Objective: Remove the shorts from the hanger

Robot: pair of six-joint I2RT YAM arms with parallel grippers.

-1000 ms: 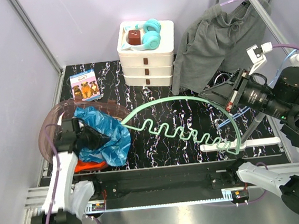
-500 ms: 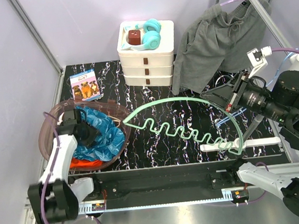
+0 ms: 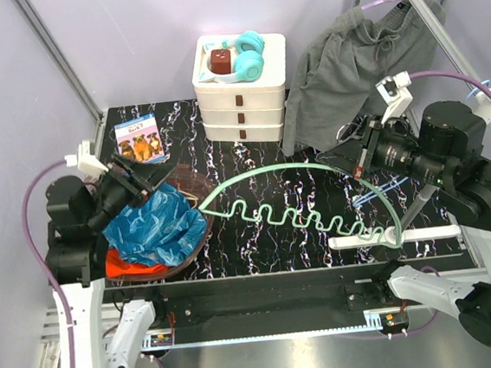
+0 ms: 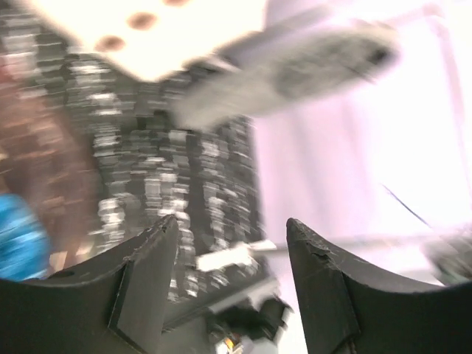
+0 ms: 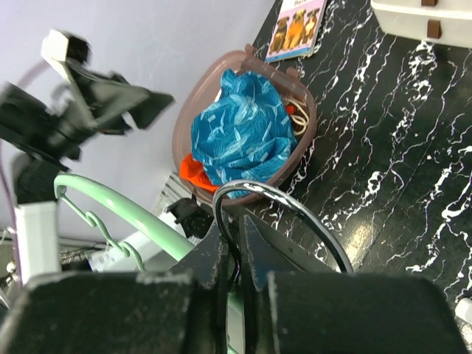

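The blue mottled shorts (image 3: pixel 154 232) lie in a brown basket (image 3: pixel 200 240) at the left, on top of the orange shorts (image 3: pixel 132 266). They also show in the right wrist view: blue (image 5: pixel 243 133), orange (image 5: pixel 195 171). The dark grey shorts (image 3: pixel 348 70) hang from the rack at the back right. My left gripper (image 3: pixel 144 172) is open and empty, raised above the basket; its view (image 4: pixel 232 243) is blurred. My right gripper (image 3: pixel 347 150) is shut on the metal hook (image 5: pixel 295 214) of the bare green hanger (image 3: pixel 270 168), held over the table.
A white drawer stack (image 3: pixel 242 106) with teal headphones (image 3: pixel 249 55) and a brown box stands at the back. A dog booklet (image 3: pixel 139 139) lies behind the basket. The rack's pole (image 3: pixel 424 10) and white base bar (image 3: pixel 416 235) stand at the right.
My left gripper has let go of the blue shorts and risen out of the basket, swinging up and back. My right gripper has held the hanger almost still.
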